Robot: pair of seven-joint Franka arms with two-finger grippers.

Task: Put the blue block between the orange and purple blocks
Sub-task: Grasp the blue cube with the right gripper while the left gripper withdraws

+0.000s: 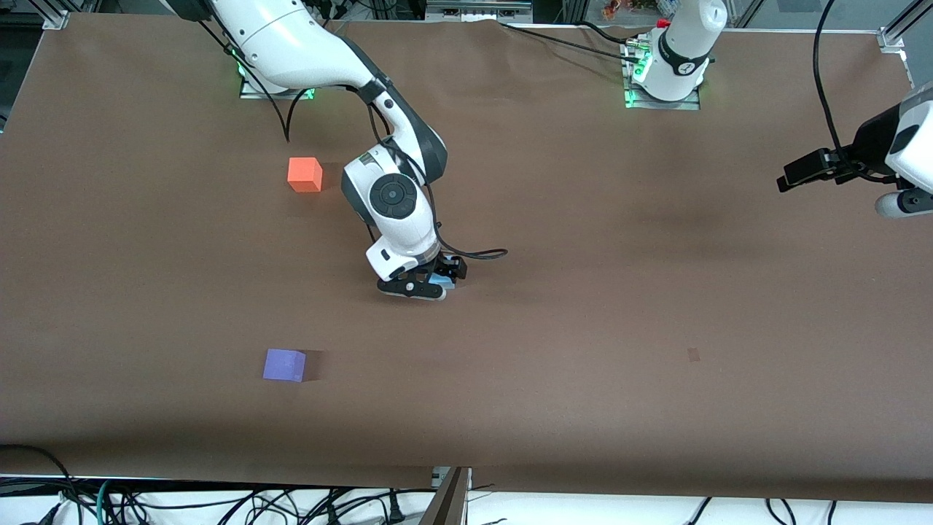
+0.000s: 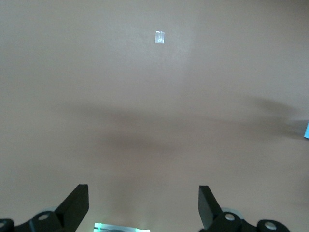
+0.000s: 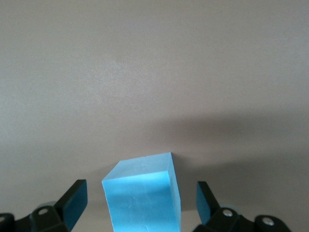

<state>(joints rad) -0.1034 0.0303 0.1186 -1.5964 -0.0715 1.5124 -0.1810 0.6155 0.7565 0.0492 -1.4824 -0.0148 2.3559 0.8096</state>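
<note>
A brown bench (image 1: 583, 306) fills the view. A small pale mark (image 1: 693, 355) lies on it toward the left arm's end. Black cables (image 1: 219, 507) tangle below the bench edge nearest the front camera.

You are at a robotics lab bench: brown-covered table (image 1: 583, 328), aluminium frame rails (image 1: 900, 29), bolted arm bases (image 1: 663, 98), loose cabling (image 1: 219, 503).

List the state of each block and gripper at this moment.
Blue block: resting on the table, below the right gripper's open fingers, not gripped.
Orange block: on the table, untouched, near the right arm's base.
Purple block: on the table, untouched, nearer the front camera.
Right gripper: open, lowering toward the blue block.
Left gripper: open, empty, waiting over bare table.
</note>
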